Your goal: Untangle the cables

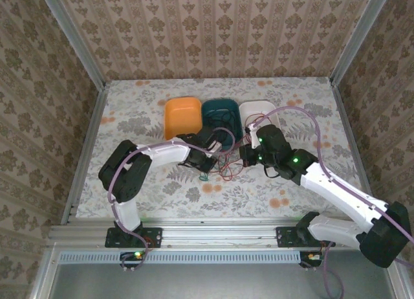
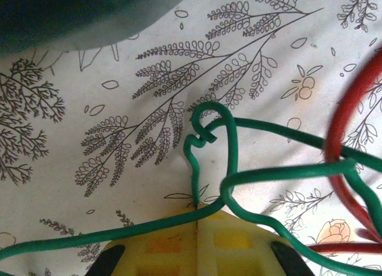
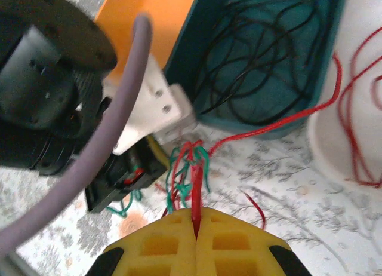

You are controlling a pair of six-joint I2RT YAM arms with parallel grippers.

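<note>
Cables (image 1: 223, 164) in red and green lie knotted on the flowered bench (image 1: 129, 98), between the two arms and just in front of three tubs. The orange tub (image 1: 181, 114) looks bare, the teal tub (image 1: 217, 107) holds black wires (image 3: 256, 49), and the white tub (image 1: 255, 108) holds red loops (image 3: 344, 109), which suggests one tub per colour. The left claw (image 2: 197, 213) is pinched closed on a green cable (image 2: 231, 144). The right claw (image 3: 196, 215) is clamped on a red cable (image 3: 197, 186) rising from the same knot. They probably hold these so the arms can draw apart and tease the colours free. No brand or lettering is readable.
</note>
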